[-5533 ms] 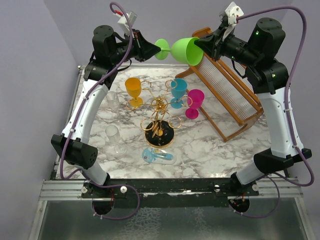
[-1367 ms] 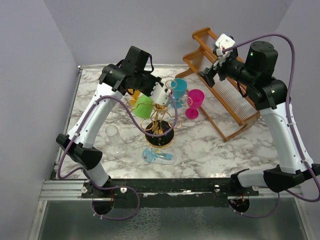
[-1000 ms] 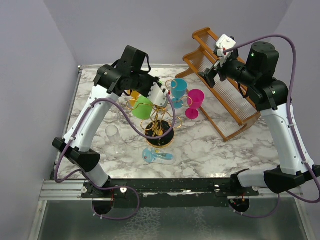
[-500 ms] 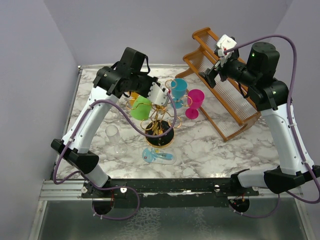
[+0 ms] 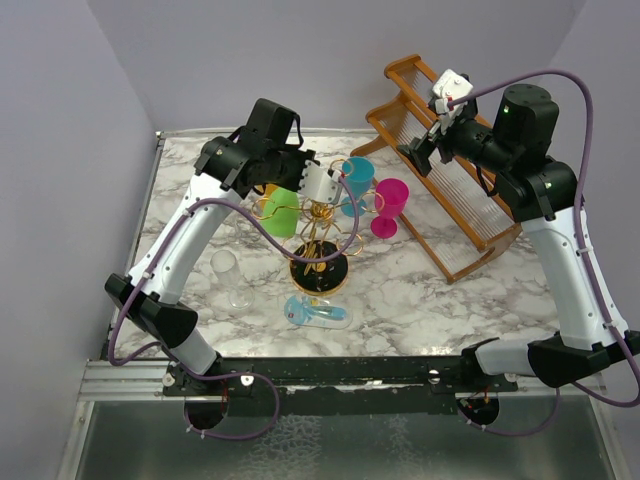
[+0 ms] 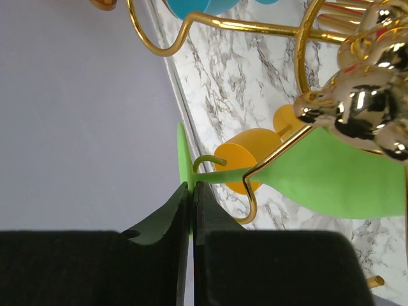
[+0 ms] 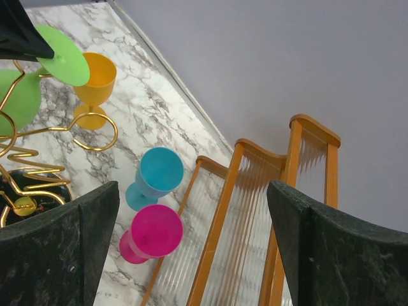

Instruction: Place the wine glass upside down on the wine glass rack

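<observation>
The green wine glass (image 5: 281, 210) hangs tilted, bowl down and to the left, beside the top of the gold wine glass rack (image 5: 318, 232). My left gripper (image 6: 191, 191) is shut on the rim of its flat foot (image 6: 182, 156). The stem (image 6: 229, 176) lies inside a gold hooked arm (image 6: 254, 194), and the bowl (image 6: 338, 185) is beyond it. In the right wrist view the green foot (image 7: 64, 56) shows at the upper left. My right gripper (image 7: 193, 191) stands open and holds nothing, high over the wooden rack (image 7: 252, 210).
Orange (image 5: 268, 185), blue (image 5: 357, 180) and pink (image 5: 388, 205) glasses stand upright round the rack. Two clear glasses (image 5: 227, 272) are at the left, and a light blue item (image 5: 318, 312) lies in front of the rack's black base (image 5: 318, 277). The wooden slatted rack (image 5: 455, 190) fills the back right.
My left gripper has carried the green glass down and toward the rack's centre. The right arm has moved down and a little sideways, and its gripper has opened.
</observation>
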Controlling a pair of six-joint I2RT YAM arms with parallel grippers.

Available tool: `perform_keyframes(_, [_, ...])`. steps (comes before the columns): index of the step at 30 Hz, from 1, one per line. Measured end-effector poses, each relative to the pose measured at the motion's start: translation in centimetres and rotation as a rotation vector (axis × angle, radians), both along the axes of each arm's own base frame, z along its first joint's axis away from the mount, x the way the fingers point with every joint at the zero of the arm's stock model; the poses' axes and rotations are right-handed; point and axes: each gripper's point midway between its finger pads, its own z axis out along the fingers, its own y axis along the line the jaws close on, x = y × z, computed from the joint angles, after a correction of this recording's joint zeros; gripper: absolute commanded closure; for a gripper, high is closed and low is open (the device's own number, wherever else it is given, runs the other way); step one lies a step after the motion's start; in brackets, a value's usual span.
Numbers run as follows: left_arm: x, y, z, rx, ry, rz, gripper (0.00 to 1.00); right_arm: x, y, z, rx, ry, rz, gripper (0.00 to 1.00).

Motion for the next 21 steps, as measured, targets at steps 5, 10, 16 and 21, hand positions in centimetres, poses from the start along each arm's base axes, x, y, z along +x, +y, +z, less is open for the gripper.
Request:
perform_keyframes(5, [0.33,0.18,0.01,-0.004,-0.006,0.027,0.88,0.02,-0.05,0.01,0.000,0.000,0.000,0.02])
perform_keyframes(10, [0.21,0.30,-0.12,-0.009,0.006,0.043,0.75,0.06,-0.04,-0.20,-0.001,0.004,0.000,0.02])
perform_keyframes(16, [-0.19,0.62,-0.55,-0.002,0.032,0.057,0.64,0.10,-0.07,-0.32,-0.002,0.007,-0.001,0.01])
perform_keyframes(21, [-0.30,0.93,-0.66,0.008,0.036,0.065,0.63,0.14,-0.06,-0.46,-0.004,0.009,-0.001,0.01])
